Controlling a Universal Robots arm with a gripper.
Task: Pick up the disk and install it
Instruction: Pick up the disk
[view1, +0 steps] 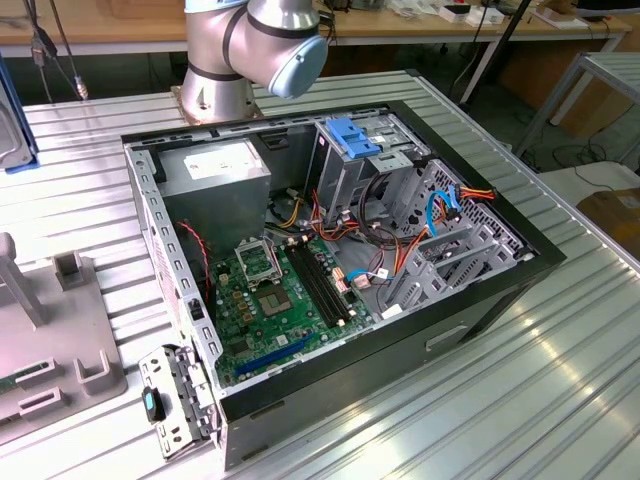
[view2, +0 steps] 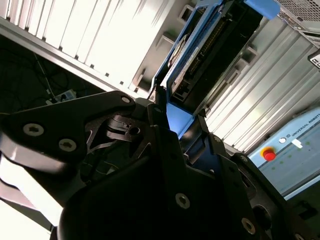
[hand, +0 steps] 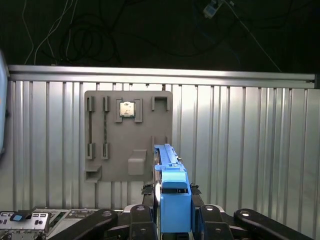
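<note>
In both wrist views my gripper (hand: 172, 194) is shut on the disk (hand: 174, 202), a flat drive framed by a bright blue carrier. The black fingers (hand: 147, 197) clamp it from both sides, and it sticks out edge-on beyond them. In the second wrist view the disk (view2: 210, 50) shows its dark connector edge and blue frame, extending away from the gripper (view2: 179, 117). It hangs above the ribbed metal table (hand: 240, 150). In the exterior view, the open computer case (view1: 480, 300) shows a metal drive cage (view1: 345, 175) with a fixed blue latch (view1: 352, 135) on top.
A grey fixture plate (hand: 127, 150) with slots and a small chip (hand: 126, 108) lies on the table below the disk. In the exterior view a grey fixture (view1: 50, 340) and a loose metal bracket (view1: 175, 400) sit left of the case. The arm's base (view1: 240, 60) stands behind it.
</note>
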